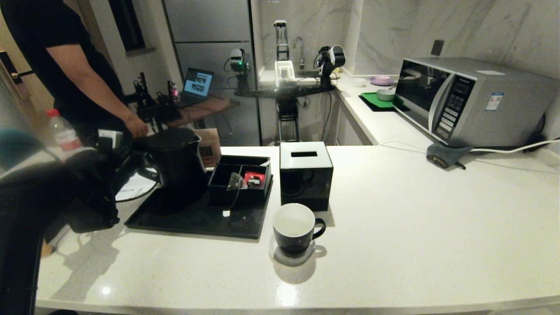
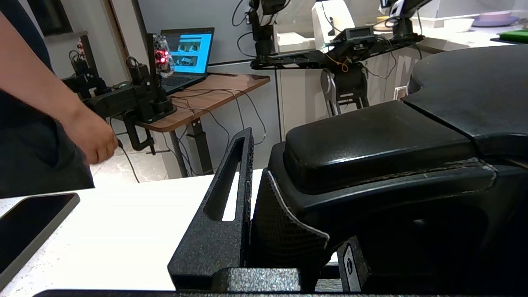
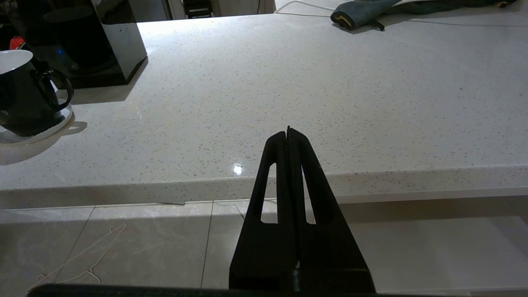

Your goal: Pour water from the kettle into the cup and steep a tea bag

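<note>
The black kettle (image 1: 177, 159) stands on the left part of a black tray (image 1: 197, 218). My left gripper (image 2: 313, 173) is shut on the kettle's loop handle (image 2: 371, 140); one finger (image 2: 222, 198) shows beside the handle and the other is hidden behind it. The black cup (image 1: 294, 227) with a white inside sits on a saucer in front of the tray's right corner. The tea bag (image 1: 236, 180) lies in a black box on the tray, its string and tag hanging over the front. No water shows. My right gripper (image 3: 288, 131) is shut and empty, higher than the counter top.
A black tissue box (image 1: 305, 175) stands just behind the cup (image 3: 20, 99). A red packet (image 1: 254, 178) lies beside the tea bag. A microwave (image 1: 463, 100) and a grey cloth (image 1: 446, 155) are at the back right. A person (image 1: 65, 65) stands at the left.
</note>
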Robot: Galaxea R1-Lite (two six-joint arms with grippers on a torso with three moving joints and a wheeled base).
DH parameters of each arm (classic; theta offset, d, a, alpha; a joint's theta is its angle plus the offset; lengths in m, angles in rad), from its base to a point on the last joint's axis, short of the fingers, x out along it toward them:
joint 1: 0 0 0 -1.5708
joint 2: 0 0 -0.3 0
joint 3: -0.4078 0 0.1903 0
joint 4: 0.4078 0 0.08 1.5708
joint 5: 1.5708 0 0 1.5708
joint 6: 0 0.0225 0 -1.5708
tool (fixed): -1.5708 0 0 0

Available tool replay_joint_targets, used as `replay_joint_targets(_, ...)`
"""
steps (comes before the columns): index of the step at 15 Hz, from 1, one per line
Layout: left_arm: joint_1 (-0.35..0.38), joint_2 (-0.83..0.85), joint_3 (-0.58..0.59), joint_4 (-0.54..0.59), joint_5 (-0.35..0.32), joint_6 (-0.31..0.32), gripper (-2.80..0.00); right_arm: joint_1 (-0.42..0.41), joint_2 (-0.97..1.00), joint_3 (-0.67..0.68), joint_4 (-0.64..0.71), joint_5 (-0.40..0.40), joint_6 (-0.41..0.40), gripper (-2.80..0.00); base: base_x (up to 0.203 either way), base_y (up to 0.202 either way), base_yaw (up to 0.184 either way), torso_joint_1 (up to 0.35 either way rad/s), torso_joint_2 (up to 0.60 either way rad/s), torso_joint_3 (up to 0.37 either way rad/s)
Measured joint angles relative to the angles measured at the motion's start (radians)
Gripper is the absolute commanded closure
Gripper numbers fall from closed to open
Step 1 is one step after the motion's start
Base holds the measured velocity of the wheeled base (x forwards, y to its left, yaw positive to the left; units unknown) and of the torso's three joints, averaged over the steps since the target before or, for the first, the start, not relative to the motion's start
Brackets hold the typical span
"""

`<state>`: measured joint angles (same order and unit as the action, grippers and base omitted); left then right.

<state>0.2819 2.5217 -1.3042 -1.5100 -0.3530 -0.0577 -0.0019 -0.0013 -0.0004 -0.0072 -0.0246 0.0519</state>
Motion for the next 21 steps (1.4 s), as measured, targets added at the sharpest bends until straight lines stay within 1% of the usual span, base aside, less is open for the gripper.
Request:
replay_joint_targets(5,0.000,-0.015,0.021,-0.001,0.000,-0.002,0.00,0.000,0.000,0.000,0.000,0.000,0.000,0.00,0.000,0.000,0.000,0.000,0.00,0.000)
replay_joint_targets(8,0.000,-0.033,0.035,-0.001,-0.003,-0.013,0.00,0.000,0.000,0.000,0.000,0.000,0.000,0.00,0.000,0.000,0.000,0.000,0.00,0.000)
replay_joint_targets(14,0.010,-0.081,0.096,-0.008,-0.003,-0.021,0.00,0.000,0.000,0.000,0.000,0.000,0.000,0.00,0.000,0.000,0.000,0.000,0.00,0.000)
replay_joint_targets(19,0.028,-0.112,0.112,-0.009,-0.005,-0.044,0.00,0.000,0.000,0.000,0.000,0.000,0.000,0.00,0.000,0.000,0.000,0.000,0.00,0.000)
replay_joint_targets(21,0.036,-0.125,0.126,-0.008,-0.020,-0.064,0.00,0.000,0.000,0.000,0.000,0.000,0.000,0.00,0.000,0.000,0.000,0.000,0.00,0.000)
